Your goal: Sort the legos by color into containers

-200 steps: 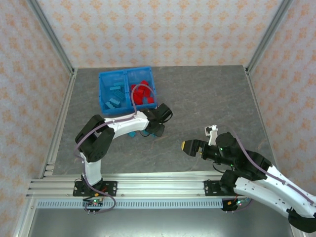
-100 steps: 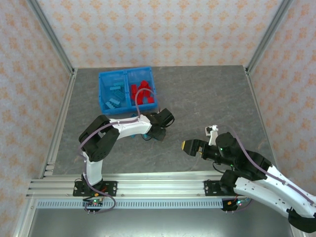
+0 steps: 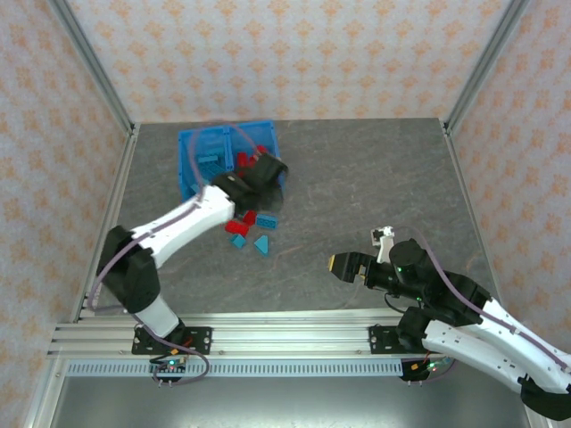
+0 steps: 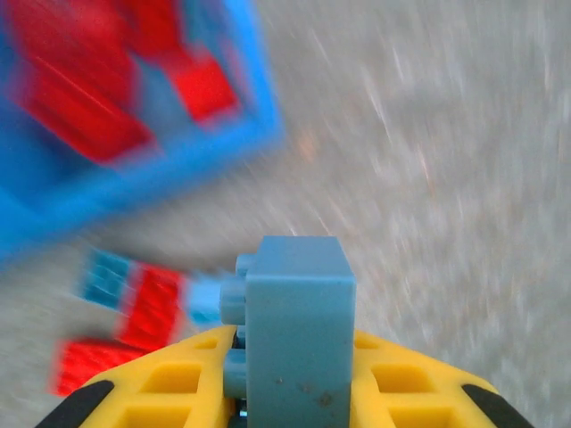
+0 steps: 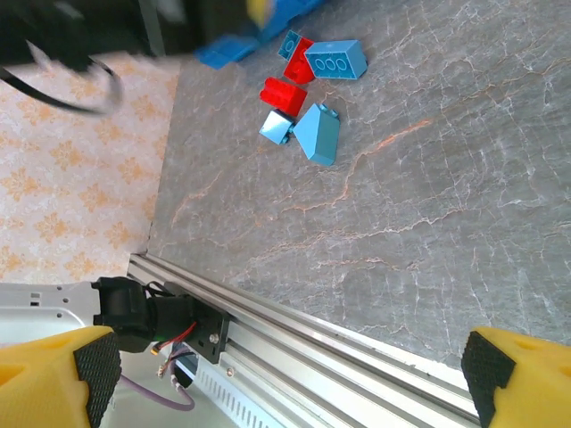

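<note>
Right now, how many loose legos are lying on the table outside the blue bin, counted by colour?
Red legos: 2
Light blue legos: 4
Total: 6 loose, not counting the blue brick that the left gripper holds.

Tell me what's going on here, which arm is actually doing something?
The left claw holds a light blue brick above the near right corner of the blue bin, whose left compartment holds light blue pieces and right compartment red ones. A few loose bricks, red and light blue, lie on the table just in front of the bin, not yet sorted. The right claw is open, holds nothing and hangs over the table's near side.
</note>
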